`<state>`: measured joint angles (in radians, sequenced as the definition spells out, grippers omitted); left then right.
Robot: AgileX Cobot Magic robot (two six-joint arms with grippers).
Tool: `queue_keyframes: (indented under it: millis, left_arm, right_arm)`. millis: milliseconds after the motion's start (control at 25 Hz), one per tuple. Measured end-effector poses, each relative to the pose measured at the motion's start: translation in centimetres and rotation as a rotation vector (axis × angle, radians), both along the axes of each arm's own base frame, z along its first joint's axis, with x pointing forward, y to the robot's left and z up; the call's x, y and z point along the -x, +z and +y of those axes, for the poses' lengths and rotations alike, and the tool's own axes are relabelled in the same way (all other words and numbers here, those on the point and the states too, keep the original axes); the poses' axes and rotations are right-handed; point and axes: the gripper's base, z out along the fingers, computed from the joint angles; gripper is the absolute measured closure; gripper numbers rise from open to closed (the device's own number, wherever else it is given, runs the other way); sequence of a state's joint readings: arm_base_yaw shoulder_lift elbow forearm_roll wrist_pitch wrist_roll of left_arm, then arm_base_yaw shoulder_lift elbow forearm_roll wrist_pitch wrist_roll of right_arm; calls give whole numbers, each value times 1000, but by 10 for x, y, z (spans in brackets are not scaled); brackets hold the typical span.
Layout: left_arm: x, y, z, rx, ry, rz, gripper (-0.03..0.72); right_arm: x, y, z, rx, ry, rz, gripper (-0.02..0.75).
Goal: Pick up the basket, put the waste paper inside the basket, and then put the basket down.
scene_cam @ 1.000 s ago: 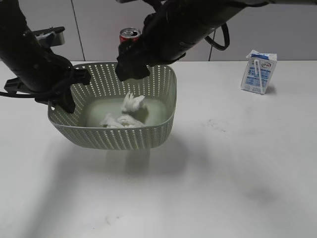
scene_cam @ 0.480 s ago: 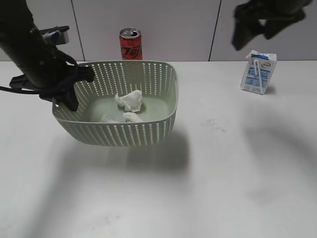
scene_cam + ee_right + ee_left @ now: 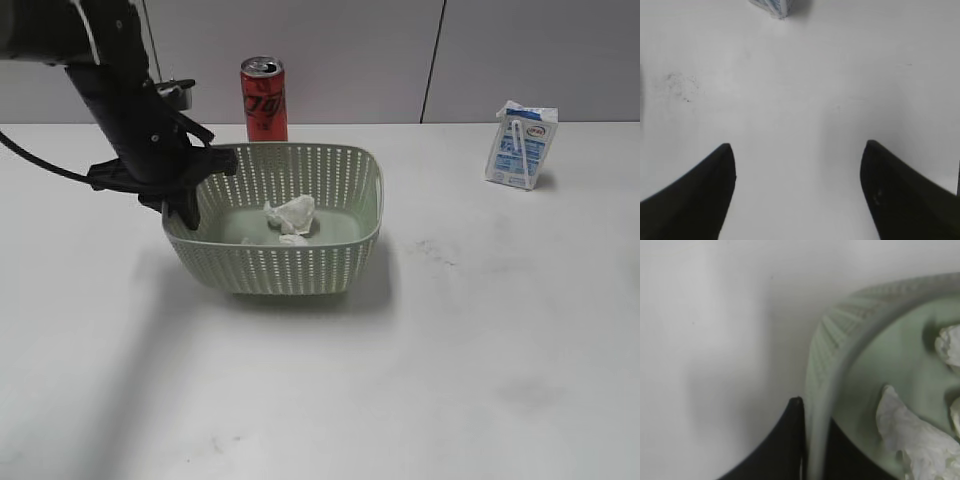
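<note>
Since half a second ago my left gripper [image 3: 186,205] has carried the basket [image 3: 300,270] rightward and lower; it is still slightly tilted, left end held off the table [image 3: 480,350], long axis left-right, rim clamped. Waste paper [image 3: 291,215] lies inside. My right gripper [image 3: 797,165] has left the exterior view, spread wide, empty.
</note>
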<state>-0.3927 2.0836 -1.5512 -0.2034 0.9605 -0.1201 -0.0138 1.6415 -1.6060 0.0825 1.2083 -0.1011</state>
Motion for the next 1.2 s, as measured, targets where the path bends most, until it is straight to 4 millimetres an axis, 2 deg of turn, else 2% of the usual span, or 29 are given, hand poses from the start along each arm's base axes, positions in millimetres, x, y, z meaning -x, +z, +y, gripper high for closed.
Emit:
queue_keyframes:
  millis: [200, 360, 480, 600, 680, 720, 840, 1000, 1200]
  left_arm:
    - [-4, -14, -1, -15, 0, 7, 688]
    - [-5, -14, -1, -12, 2, 0, 647]
    - [-6, -12, -1, -11, 3, -2, 505]
    - [-5, -4, 4, -9, -1, 0, 225]
    - [-4, 8, 10, -4, -10, -13, 90]
    - [-4, 16, 14, 1, -14, -31, 62]
    - [-2, 49, 32, 16, -16, -91, 43]
    - [6, 94, 68, 23, 8, -167, 43]
    - [20, 128, 124, -72, 62, -177, 56]
  right_arm:
    - [54, 20, 1, -8, -3, -47, 156]
    - [91, 14, 2, -8, -3, -32, 156]
    - [116, 4, 2, -8, -2, -14, 159]
    - [141, -8, 3, -6, 0, -39, 162]
    - [160, -17, 3, -9, -1, -79, 163]
    - [171, -20, 3, -13, -2, -103, 164]
    - [201, -34, 4, -20, -3, -133, 165]
    - [236, -58, 5, -18, 4, -146, 166]
    - [274, -83, 6, -12, 14, -209, 166]
